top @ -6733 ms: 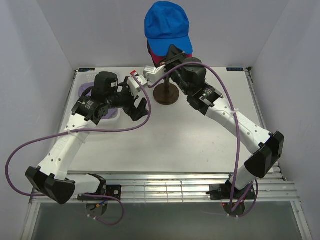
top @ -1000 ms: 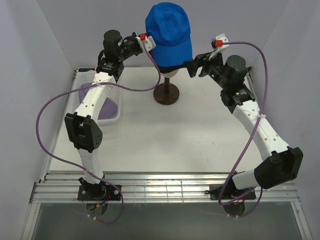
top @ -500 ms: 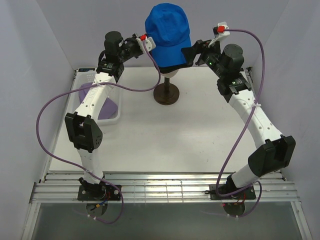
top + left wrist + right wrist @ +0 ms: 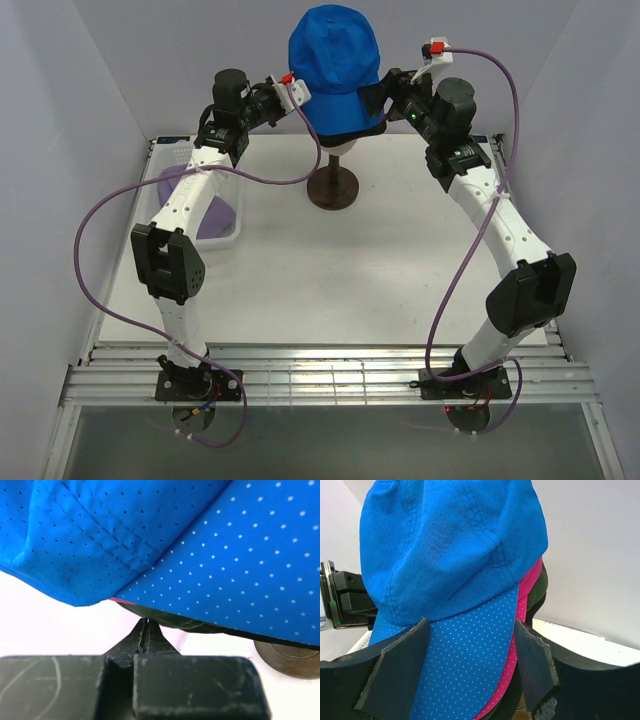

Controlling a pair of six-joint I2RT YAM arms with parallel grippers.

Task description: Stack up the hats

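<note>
I see white table (image 4: 350, 270): brown stand (image 4: 333, 188) at back centre, white basket (image 4: 230, 238) near left edge, well apart

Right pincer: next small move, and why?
Probably open the right pincer wider around the brim of the blue cap. Its fingers stand open on either side of that brim, not yet gripping, while the left pincer sits shut at the cap's edge.

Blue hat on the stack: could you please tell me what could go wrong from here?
1. The open right end effector straddles the brim of the blue hat; closing might also pinch the magenta hat brim beneath and drag both.
2. The left end effector is shut at the stack's lower edge; pushing there might skew the hats or tip the stand.
</note>
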